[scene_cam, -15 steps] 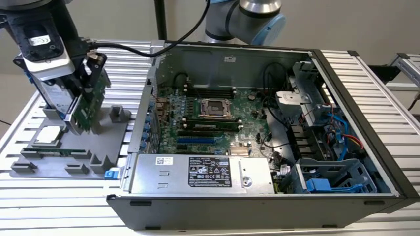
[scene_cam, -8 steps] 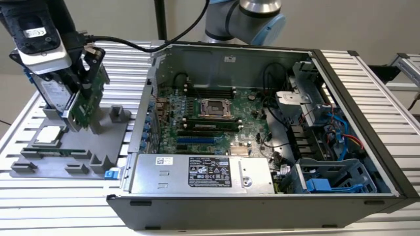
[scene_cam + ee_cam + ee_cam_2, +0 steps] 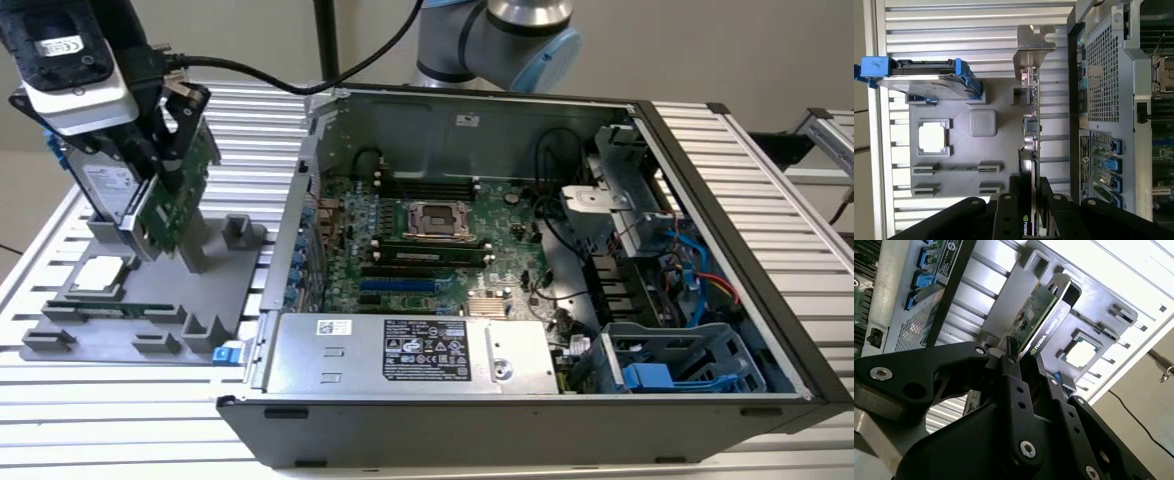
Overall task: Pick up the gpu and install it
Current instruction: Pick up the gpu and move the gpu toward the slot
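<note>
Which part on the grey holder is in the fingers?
The green circuit-board gpu card with silver bracket, clamped between the gripper's fingers; the blue-railed silver hard drive and square processor chip stand apart.

White lettering (image 3: 1046, 334) runs along the gpu (image 3: 1033, 315).

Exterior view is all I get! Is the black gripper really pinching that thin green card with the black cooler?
Observer: Yes. In both wrist views the black gripper is shut on the thin green gpu card, one finger on each face.
Operator: Where's its shiny end?
Observer: The silver metal bracket is at the end farthest from the gripper.
Operator: What's beside it?
Observer: A silver hard drive with blue rails, standing apart in the grey tray.
</note>
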`<state>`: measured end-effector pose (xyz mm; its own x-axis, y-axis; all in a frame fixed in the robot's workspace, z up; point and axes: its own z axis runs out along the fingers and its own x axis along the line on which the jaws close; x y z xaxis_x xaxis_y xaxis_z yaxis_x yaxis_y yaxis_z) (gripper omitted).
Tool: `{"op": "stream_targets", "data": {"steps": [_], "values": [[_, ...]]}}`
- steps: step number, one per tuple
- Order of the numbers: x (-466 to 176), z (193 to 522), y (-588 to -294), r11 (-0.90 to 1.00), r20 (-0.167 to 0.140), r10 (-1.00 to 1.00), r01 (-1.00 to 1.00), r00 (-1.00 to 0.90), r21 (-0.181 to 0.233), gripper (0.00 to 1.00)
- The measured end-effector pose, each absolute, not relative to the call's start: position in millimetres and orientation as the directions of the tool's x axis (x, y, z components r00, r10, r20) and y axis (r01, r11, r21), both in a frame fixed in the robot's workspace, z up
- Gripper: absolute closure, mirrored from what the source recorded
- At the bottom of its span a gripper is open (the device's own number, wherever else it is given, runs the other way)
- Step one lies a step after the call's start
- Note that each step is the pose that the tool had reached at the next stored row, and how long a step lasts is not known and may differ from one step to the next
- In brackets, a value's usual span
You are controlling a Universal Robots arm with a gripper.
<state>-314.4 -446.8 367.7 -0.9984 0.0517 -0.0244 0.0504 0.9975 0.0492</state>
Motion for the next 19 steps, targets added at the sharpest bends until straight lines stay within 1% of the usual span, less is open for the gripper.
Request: {"op": "stream_targets", "data": {"steps": [19], "values": [[-314,395,-447,0.998,-0.024,0.052,0.05,-0.998,0.049,1.0]]}}
